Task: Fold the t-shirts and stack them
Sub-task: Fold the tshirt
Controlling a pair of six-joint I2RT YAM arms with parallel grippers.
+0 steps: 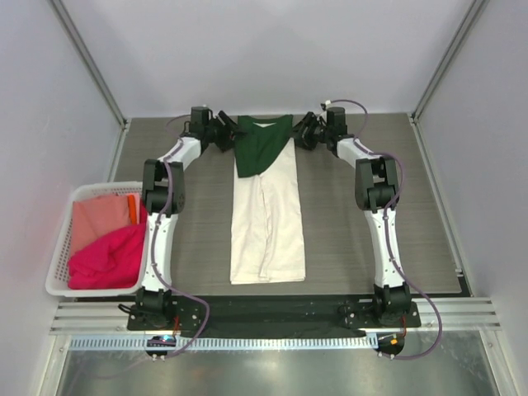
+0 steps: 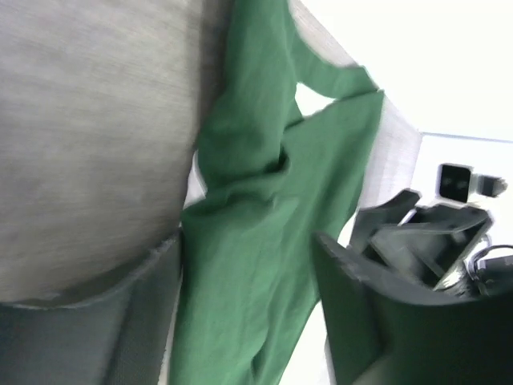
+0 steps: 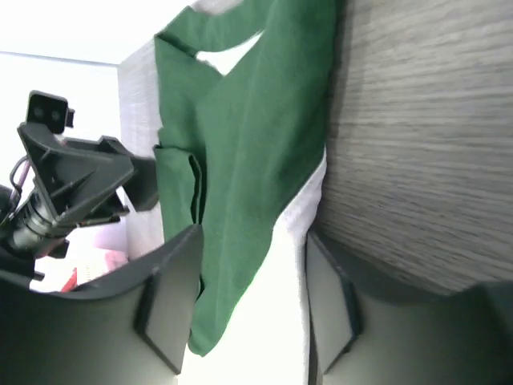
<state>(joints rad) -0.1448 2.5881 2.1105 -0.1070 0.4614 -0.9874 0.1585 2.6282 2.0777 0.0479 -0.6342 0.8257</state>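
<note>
Grey wood-grain table (image 1: 363,247) holds, at its near left edge, a basket (image 1: 58,272) with a magenta shirt (image 1: 107,256) and a salmon shirt (image 1: 99,214) heaped unfolded, so no stack exists yet and most of the work looks undone. Down the middle a cream shirt (image 1: 266,223) lies flat as a long narrow strip, its sides apparently folded in, with rumpled green fabric (image 1: 260,148) draped over its far end. At the far edge the left gripper (image 1: 224,132) and right gripper (image 1: 304,130) flank that green part, fingers spread wide with cloth between them, unpinched; I judge this shirt mid-fold.
</note>
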